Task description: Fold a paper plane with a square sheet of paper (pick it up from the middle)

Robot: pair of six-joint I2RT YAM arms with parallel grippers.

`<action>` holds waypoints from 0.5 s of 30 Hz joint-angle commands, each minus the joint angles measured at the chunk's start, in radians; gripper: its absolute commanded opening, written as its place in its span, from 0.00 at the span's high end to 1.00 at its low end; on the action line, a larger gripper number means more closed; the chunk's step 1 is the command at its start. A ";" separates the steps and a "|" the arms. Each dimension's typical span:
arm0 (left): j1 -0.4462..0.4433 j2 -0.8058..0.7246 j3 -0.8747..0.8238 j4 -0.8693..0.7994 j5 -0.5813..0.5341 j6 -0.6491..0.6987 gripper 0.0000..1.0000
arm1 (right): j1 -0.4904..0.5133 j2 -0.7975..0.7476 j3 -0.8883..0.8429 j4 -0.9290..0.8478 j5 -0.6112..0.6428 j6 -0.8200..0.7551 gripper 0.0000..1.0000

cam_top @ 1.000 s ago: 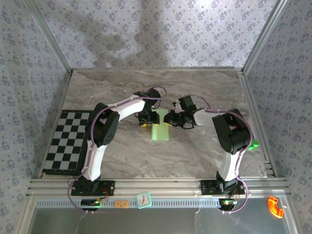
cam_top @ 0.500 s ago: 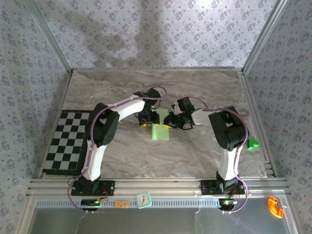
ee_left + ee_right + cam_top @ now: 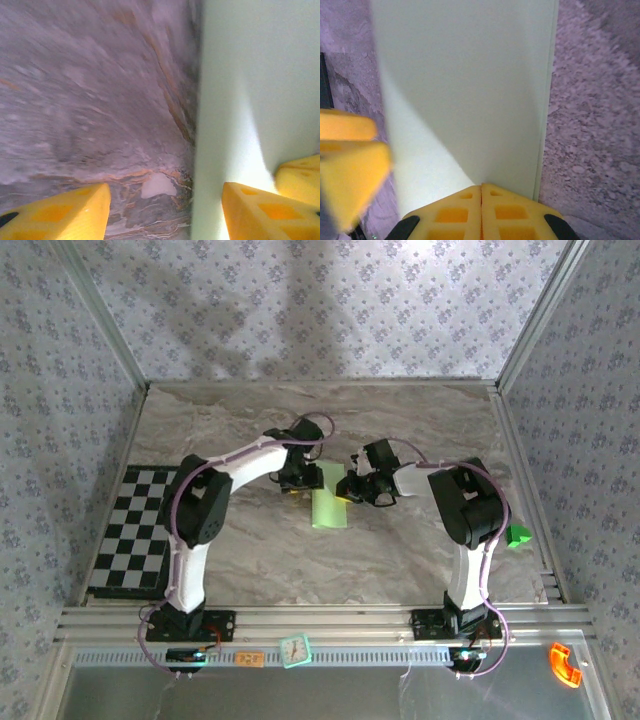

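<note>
The square sheet of paper [image 3: 328, 503], pale green, lies folded into a narrow strip at mid-table. It has a doubled edge on its right in the right wrist view [image 3: 470, 85]. My left gripper [image 3: 297, 478] sits at the strip's upper left. It is open [image 3: 165, 212], one yellow finger [image 3: 62, 210] over the marble, the other [image 3: 260, 210] over the paper [image 3: 250, 90]. My right gripper [image 3: 350, 487] is at the strip's upper right, shut [image 3: 481, 197], tips pressed together against the paper's face. I cannot tell whether any paper is caught between them.
A small bright green block [image 3: 517, 536] lies by the right arm near the right wall. A checkerboard mat [image 3: 135, 525] covers the table's left side. Patterned walls close in the left, back and right. A small clock [image 3: 295, 649] and an orange piece [image 3: 565, 664] sit on the front rail.
The right gripper's fingers have closed together at the paper. The left arm's elbow has swung left and its gripper shifted slightly up and left. The paper stays put.
</note>
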 commanded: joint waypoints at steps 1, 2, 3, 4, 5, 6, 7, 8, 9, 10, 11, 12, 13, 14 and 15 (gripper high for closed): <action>0.028 -0.127 -0.051 0.106 -0.008 -0.028 0.38 | -0.011 0.110 -0.062 -0.186 0.164 -0.049 0.92; 0.030 -0.145 -0.072 0.134 0.016 -0.035 0.38 | -0.011 0.111 -0.062 -0.185 0.167 -0.049 0.92; 0.030 -0.158 -0.085 0.155 0.037 -0.040 0.39 | -0.011 0.115 -0.061 -0.187 0.167 -0.049 0.92; 0.030 -0.170 -0.100 0.177 0.065 -0.047 0.40 | -0.012 0.118 -0.060 -0.187 0.165 -0.049 0.92; 0.030 -0.179 -0.118 0.204 0.101 -0.055 0.42 | -0.010 0.124 -0.057 -0.187 0.164 -0.049 0.92; 0.030 -0.187 -0.137 0.230 0.129 -0.063 0.43 | -0.009 0.127 -0.053 -0.190 0.164 -0.051 0.92; 0.029 -0.193 -0.163 0.266 0.159 -0.075 0.47 | -0.010 0.132 -0.049 -0.194 0.164 -0.053 0.92; 0.029 -0.199 -0.187 0.300 0.185 -0.086 0.50 | -0.008 0.137 -0.046 -0.194 0.164 -0.055 0.92; 0.029 -0.200 -0.205 0.326 0.207 -0.093 0.52 | -0.008 0.139 -0.046 -0.194 0.162 -0.056 0.92; 0.029 -0.199 -0.221 0.351 0.229 -0.101 0.56 | -0.008 0.141 -0.045 -0.194 0.162 -0.057 0.92; 0.028 -0.195 -0.233 0.376 0.253 -0.108 0.60 | -0.006 0.143 -0.045 -0.195 0.162 -0.060 0.92; 0.029 -0.190 -0.238 0.392 0.270 -0.111 0.63 | -0.006 0.146 -0.043 -0.195 0.162 -0.065 0.92; 0.028 -0.183 -0.240 0.406 0.289 -0.114 0.67 | -0.005 0.148 -0.042 -0.199 0.162 -0.070 0.92; 0.029 -0.177 -0.239 0.416 0.301 -0.116 0.71 | -0.003 0.150 -0.037 -0.204 0.162 -0.076 0.92; 0.029 -0.172 -0.240 0.424 0.312 -0.119 0.73 | -0.004 0.152 -0.032 -0.209 0.161 -0.082 0.92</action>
